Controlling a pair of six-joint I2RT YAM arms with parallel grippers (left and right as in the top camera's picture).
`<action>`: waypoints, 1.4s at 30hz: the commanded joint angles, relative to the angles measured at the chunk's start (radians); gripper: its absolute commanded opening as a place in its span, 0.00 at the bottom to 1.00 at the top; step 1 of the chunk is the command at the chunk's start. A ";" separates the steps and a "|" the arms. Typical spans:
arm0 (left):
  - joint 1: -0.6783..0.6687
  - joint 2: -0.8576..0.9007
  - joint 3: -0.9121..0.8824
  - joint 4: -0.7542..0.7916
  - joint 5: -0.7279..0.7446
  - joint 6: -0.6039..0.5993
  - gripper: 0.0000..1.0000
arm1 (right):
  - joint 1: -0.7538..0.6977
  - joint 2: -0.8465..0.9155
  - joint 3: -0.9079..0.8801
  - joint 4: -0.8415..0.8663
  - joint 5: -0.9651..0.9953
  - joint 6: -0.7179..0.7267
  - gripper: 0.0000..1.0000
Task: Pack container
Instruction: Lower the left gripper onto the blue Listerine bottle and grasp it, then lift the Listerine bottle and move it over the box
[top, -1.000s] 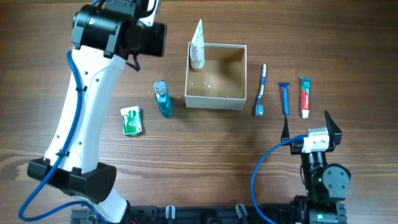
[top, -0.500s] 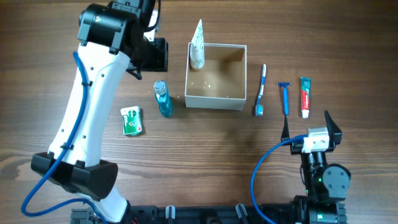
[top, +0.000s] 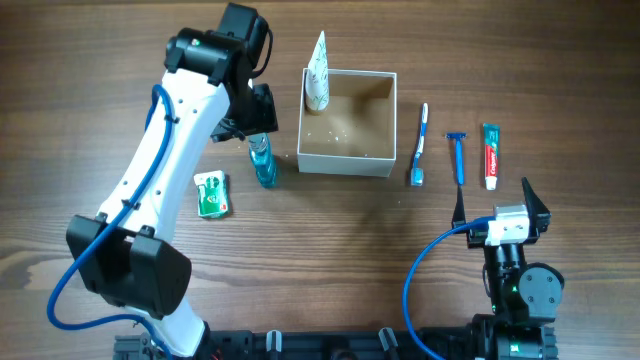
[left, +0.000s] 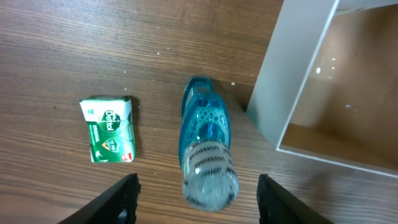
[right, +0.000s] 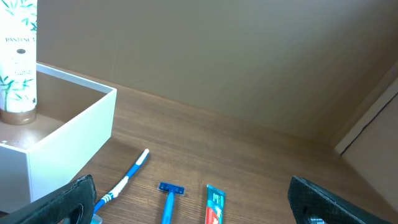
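Left arm (top: 160, 180) swung over blue bottle (left: 208, 155), fingers (left: 121, 202) astride, Dettol pack (left: 109, 129) legible wrist-only

White-and-black left arm (top: 150, 190) stretches across, its black two-finger left gripper (left: 198, 202) pointing down, jaws apart; black right arm (top: 520, 285) sits folded, right gripper (right: 193, 205) spread wide.

Container (top: 347, 165) white outside, tan inside; bottle (left: 207, 149) clear blue; soap packet (left: 109, 127) green (white lettering).

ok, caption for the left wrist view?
Open left end effector poised over the clear blue plastic bottle, between green soap packet and white-walled cardboard container.
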 joint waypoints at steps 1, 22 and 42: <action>0.003 0.009 -0.073 0.030 -0.010 -0.001 0.60 | 0.004 -0.008 -0.001 0.003 0.016 0.019 1.00; 0.002 0.100 -0.170 0.149 0.030 0.156 0.60 | 0.004 -0.008 -0.001 0.003 0.016 0.019 1.00; 0.002 0.125 -0.170 0.150 0.051 0.156 0.06 | 0.004 -0.008 -0.001 0.003 0.016 0.019 1.00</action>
